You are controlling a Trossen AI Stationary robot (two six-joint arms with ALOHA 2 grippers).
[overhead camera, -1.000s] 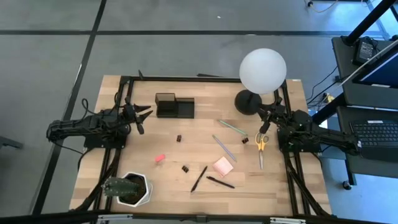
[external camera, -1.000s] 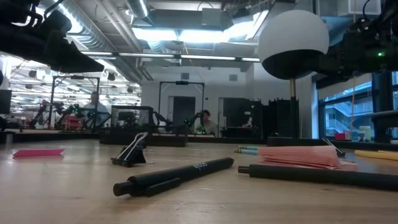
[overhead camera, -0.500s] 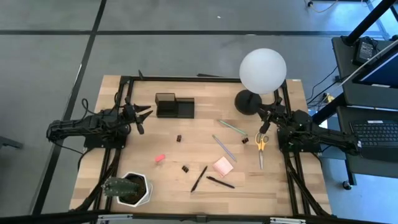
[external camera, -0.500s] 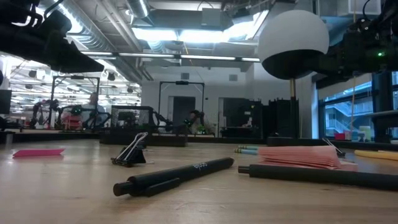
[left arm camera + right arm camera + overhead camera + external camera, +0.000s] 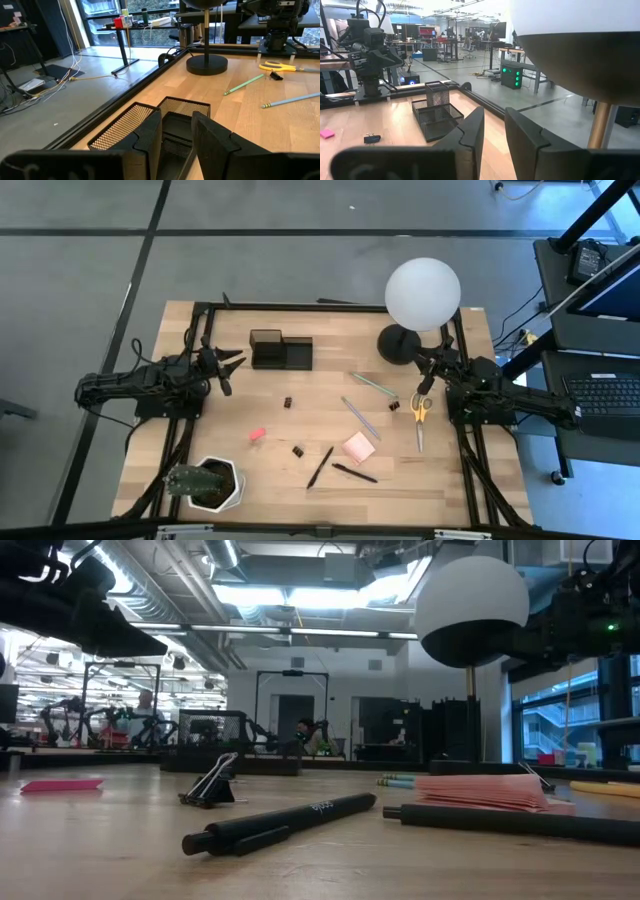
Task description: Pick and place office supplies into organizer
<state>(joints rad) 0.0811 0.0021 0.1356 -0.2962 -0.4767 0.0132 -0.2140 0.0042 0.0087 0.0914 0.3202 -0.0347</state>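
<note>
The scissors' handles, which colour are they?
Yellow: the scissors show best in the high view.

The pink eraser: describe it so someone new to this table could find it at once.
In the high view, start at the white plant pot at the table's near left corner. Just beyond it, toward the table's middle, lies the pink eraser. It is smaller and deeper pink than the square sticky-note pad further right.

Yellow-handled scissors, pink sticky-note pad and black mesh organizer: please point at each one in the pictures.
Yellow-handled scissors [image 5: 419, 418]: high view, near where handles meet blades.
Pink sticky-note pad [image 5: 359, 447]: high view, middle of top sheet.
Black mesh organizer [image 5: 281, 351]: high view, centre of the tray.
</note>
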